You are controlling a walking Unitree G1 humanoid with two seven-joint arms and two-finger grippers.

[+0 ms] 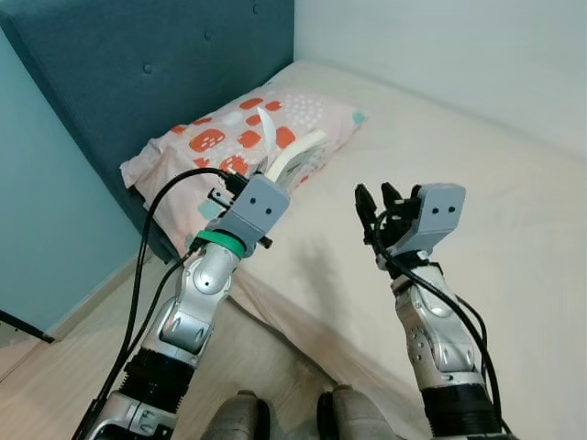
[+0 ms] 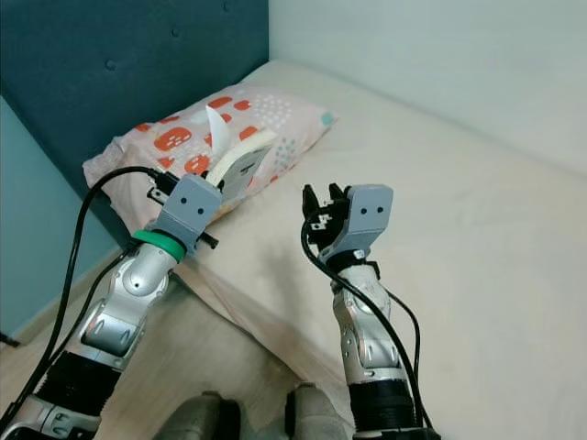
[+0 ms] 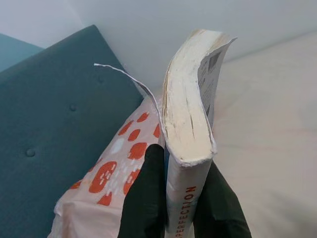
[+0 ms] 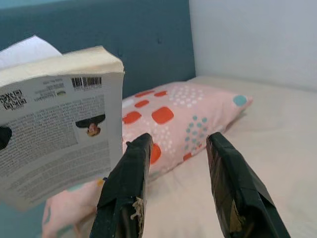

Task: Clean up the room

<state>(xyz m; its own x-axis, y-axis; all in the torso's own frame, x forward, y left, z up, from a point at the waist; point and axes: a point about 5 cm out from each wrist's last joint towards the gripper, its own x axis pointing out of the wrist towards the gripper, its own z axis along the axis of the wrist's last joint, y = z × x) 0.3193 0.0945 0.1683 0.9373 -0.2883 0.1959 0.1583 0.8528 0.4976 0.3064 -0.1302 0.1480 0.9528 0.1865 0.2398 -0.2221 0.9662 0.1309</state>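
Bedroom corner: bed [image 1: 477, 183] with a cream sheet, teal tufted headboard [image 1: 138, 73] at its head, pale wall behind, wood floor [image 1: 55, 367] alongside.

Left to right. A pillow [image 1: 229, 128] with red and teal blotches lies at the head of the bed, against the headboard. Your left claw [image 3: 181, 198] is raised above the bed edge, just in front of the pillow, and is clamped on a paperback book [image 3: 190, 114]. One finger sits on each cover near the spine end, so the page block points up and away from the wrist. The front cover curls open to the side; the grip is low on the book, which likely lets the top fan open.

Your right claw [image 4: 176, 173] is held up over the mattress, near the left one but apart from it, fingers spread and holding nothing. From its wrist camera the book's back cover and barcode face it.

Judgement: the book is lifted clear of the bed for carrying elsewhere; the free claw looks placed to steady it if needed.
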